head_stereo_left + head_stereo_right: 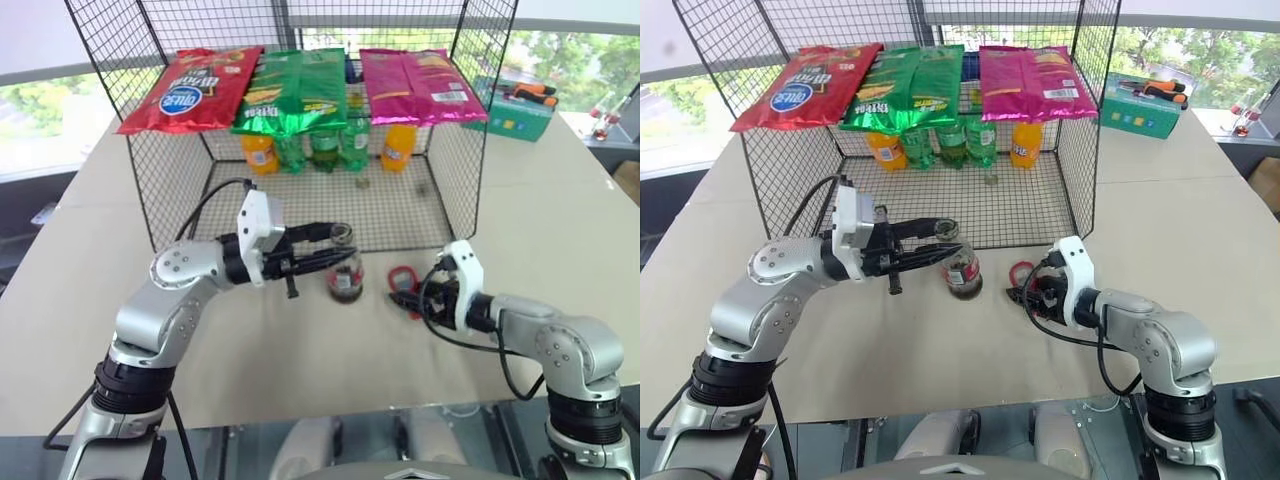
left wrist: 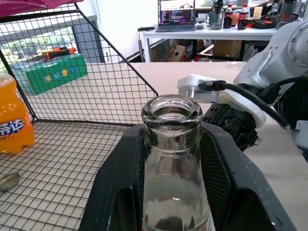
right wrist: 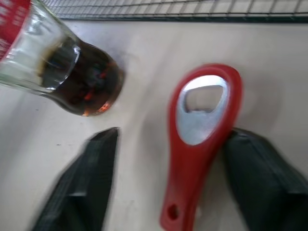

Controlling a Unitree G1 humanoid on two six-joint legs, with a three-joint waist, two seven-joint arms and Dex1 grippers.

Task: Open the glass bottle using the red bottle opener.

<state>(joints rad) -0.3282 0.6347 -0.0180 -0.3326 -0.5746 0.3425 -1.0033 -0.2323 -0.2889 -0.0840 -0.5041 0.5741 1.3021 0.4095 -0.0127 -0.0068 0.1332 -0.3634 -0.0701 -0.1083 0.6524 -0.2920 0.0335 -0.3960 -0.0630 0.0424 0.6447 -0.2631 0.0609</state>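
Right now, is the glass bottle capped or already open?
Open: the glass bottle shows a bare, uncapped mouth, held upright in the left gripper.

Orange soda bottle (image 2: 12, 115) carries white Latin letters, partly visible. Crisp bags' (image 1: 195, 90) lettering shows upside down, not reliably legible.

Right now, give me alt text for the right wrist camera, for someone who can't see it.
The red bottle opener lies flat on the tan table between the open black fingers of the right gripper, which are not clamped on it. Beside it stands the glass bottle, dark cola in its base, with the wire cage edge beyond.
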